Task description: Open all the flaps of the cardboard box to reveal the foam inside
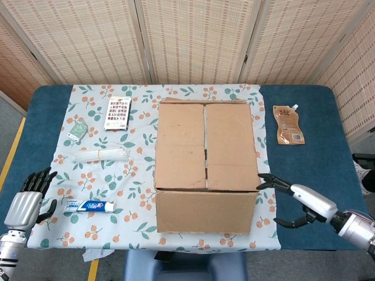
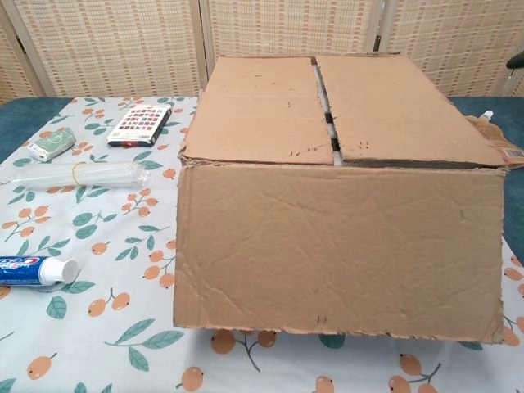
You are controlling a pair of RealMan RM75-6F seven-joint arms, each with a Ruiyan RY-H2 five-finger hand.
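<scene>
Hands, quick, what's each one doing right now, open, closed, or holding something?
Left hand: open, holding nothing, off the table's near left corner.
Right hand: open, fingers spread, holding nothing, just right of the box.

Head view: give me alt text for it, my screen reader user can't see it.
A cardboard box sits mid-table, its near flap hanging down the front and two inner flaps closed on top. The right hand, fingers spread and holding nothing, hovers off the box's near right corner; the left hand is at the table's left edge near a toothpaste tube.

Woven folding screens [image 1: 193, 38] behind a blue table [image 1: 319, 152].
</scene>
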